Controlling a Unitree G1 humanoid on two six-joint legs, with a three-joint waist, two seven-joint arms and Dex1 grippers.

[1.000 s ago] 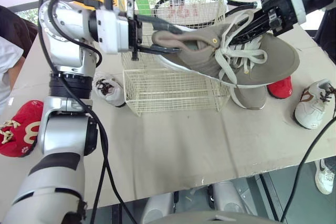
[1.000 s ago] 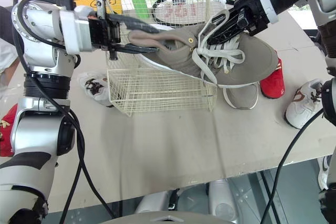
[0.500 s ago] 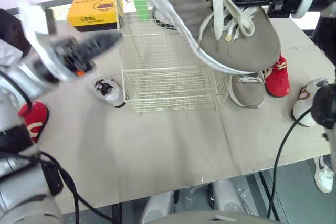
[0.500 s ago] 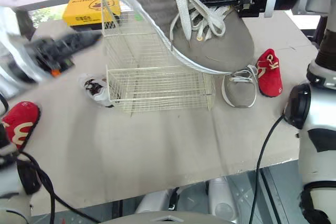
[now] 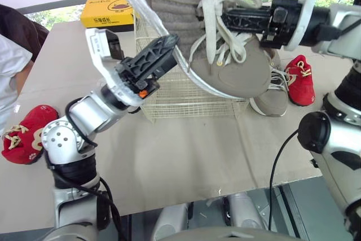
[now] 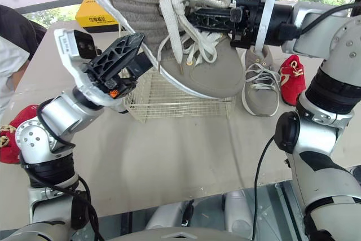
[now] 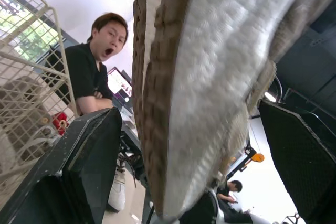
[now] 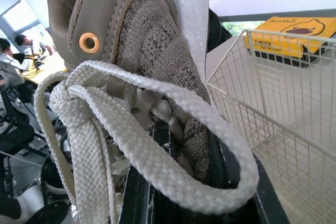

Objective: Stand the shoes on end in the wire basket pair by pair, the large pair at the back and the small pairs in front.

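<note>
My right gripper [image 5: 227, 20] is shut on the laced upper of a large grey shoe [image 5: 225, 66]. It holds the shoe high above the wire basket [image 5: 194, 95], toe down and to the right. My left gripper [image 5: 164, 49] is open at the shoe's white sole [image 7: 210, 77], which passes between its two fingers [image 7: 84, 156] with gaps on both sides. The other large grey shoe [image 6: 259, 86] lies on the table right of the basket. A small red shoe [image 5: 299, 80] lies beyond it, and another red shoe [image 5: 22, 139] is at the far left.
A yellow box [image 5: 109, 14] stands behind the basket on the beige table [image 5: 186, 145]. A person in a white and dark top [image 5: 11, 55] sits at the table's left edge. The table's front edge runs just below my arms.
My left arm has swung in from the left and brought its open fingers around the shoe's sole. My right gripper still holds the shoe aloft, now a little higher. The head camera view has not shifted.
</note>
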